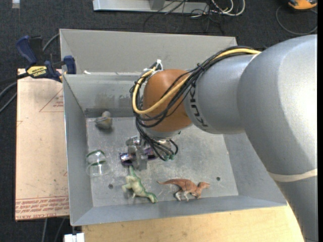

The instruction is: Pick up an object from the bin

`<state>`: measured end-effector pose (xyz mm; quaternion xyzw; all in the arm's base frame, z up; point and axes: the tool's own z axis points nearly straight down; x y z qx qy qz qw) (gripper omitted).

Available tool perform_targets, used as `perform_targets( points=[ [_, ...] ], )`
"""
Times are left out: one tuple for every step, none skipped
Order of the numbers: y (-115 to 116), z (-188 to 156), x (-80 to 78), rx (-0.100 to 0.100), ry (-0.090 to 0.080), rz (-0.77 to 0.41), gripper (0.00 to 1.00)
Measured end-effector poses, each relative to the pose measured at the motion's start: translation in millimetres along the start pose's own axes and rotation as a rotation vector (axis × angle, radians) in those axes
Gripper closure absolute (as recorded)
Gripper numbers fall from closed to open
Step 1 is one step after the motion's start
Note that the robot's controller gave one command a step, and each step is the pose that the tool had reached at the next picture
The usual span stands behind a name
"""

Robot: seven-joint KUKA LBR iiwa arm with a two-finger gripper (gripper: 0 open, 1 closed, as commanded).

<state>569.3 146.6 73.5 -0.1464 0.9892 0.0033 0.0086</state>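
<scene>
Dark carpet lies beyond the brown board to the left and pale wood in front of a grey metal bin (75, 135), whose flat floor is scuffed and pale. From the right of the camera view, the arm (262, 100) comes over the rim and its orange wrist cover (164, 97) points straight down, probably so that the jaws meet the floor squarely from above. They stand low over a small purple thing (126, 158), which touches them or lies just at their left. Whether they are spread, pressed together or pinching it, I cannot tell.

Everything else lies loose and apart, leaving room. A green dinosaur (137, 188) lies just in front of the jaws, and a brown dinosaur (184, 187) in front to their right. A clear cup (96, 161) sits to their left, and a grey lump (104, 120) lies behind and left.
</scene>
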Motion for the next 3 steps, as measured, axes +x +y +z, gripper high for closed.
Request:
perform_targets(
  points=[
    [8.7, 2.2, -16.2, 0.000, -0.005, 0.033, 1.00],
    [15.8, -0.2, -16.3, -0.001, -0.005, 0.031, 1.00],
    [26.0, -66.2, -21.2, -0.001, -0.008, 0.013, 1.00]
  ],
)
